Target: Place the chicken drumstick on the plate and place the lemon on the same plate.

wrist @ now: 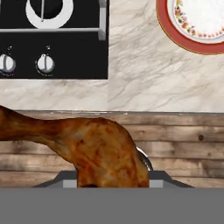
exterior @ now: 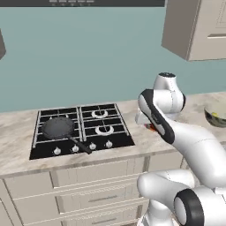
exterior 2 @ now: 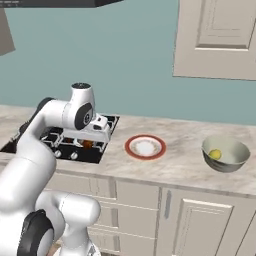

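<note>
So the gripper (exterior 2: 88, 144) is clamped on the drumstick (wrist: 94, 148), lifted by the hob's (exterior 2: 65, 142) edge. I'd swing it right over the plate (exterior 2: 145, 147), centre it, then lower before letting go.

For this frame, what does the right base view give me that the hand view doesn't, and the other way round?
Right base view alone: the grey bowl holding the lemon, the wall cabinet, and the whole plate bare on the counter.
Hand view alone: the chicken drumstick up close in the shut hand, and two stove knobs over a wooden floor.
Both: drumstick, plate, hob, counter.
</note>
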{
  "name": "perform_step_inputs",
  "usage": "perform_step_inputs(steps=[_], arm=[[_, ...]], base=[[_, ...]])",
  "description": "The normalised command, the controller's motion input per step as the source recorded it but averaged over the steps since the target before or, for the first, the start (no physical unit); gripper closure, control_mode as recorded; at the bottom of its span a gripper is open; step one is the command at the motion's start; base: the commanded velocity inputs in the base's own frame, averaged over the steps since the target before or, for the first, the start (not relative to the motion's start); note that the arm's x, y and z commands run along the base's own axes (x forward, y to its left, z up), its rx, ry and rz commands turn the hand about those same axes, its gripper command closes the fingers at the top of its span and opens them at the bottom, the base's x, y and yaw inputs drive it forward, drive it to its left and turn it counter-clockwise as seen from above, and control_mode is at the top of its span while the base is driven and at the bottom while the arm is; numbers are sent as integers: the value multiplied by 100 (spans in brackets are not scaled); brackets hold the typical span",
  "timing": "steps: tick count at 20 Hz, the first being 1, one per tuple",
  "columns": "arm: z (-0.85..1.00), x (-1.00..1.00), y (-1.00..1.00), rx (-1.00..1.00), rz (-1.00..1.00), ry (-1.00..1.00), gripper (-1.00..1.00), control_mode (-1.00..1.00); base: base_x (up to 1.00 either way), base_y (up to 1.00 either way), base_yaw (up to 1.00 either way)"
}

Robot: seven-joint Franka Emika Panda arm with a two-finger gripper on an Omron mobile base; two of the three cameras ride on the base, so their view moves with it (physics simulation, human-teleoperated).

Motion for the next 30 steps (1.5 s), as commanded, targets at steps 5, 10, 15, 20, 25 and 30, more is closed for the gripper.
perform_step_inputs(steps=[5,10,15,20,25,30], arm=[[0,0,0,0,0,0,100,100],[0,0,0,0,0,0,100,100],[0,0,0,0,0,0,100,100],[0,0,0,0,0,0,100,100],[0,0,0,0,0,0,100,100],[0,0,0,0,0,0,100,100]], base=[[0,-84,-9],[12,-78,-2],[33,-49,0],[48,-33,0],[47,-27,0],[48,-28,0]])
